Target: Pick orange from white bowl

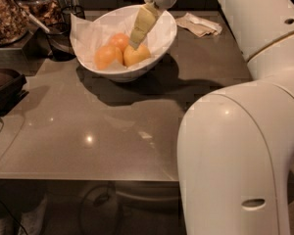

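The white bowl (164, 33) stands at the back of the grey table, lined with crinkled white paper, and holds three fruits. The orange (139, 56), the yellowest of them, lies at the bowl's front right. Two deeper reddish-orange fruits (108, 57) lie to its left and behind it. My gripper (134, 44) comes down from the top of the camera view into the bowl. Its tip is at the top of the orange, touching or nearly touching it. The gripper hides part of the orange and of the rear fruit.
A crumpled napkin (201, 24) lies right of the bowl. Jars of dried goods (7, 13), a black cup (59, 40) and a dark tray (5, 84) line the left side. My arm's large white links (235, 151) fill the right foreground.
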Controlling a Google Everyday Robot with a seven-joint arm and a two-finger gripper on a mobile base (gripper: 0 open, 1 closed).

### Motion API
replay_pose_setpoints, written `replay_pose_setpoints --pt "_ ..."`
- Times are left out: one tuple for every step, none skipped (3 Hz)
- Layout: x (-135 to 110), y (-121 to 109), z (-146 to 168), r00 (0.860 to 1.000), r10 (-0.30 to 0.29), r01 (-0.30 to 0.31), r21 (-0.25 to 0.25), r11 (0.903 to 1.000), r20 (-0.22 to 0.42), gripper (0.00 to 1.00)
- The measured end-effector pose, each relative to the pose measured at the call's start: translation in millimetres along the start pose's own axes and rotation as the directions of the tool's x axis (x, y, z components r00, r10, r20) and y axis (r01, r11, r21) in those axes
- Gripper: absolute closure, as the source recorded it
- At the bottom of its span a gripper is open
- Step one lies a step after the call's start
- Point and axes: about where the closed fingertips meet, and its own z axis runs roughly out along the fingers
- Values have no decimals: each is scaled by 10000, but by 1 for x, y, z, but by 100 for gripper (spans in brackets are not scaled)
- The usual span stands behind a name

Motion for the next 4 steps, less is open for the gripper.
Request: replay_pose_setpoints --pt "-3 -4 11 10000 9 -10 -58 10000 -91 23" --pt "-2 -6 23 9998 45 -49 -209 9998 -202 23" --pt "1 -8 35 9994 134 -145 -365 9992 -307 28" --pt "4 -12 41 9991 237 -252 -426 9988 -350 32"
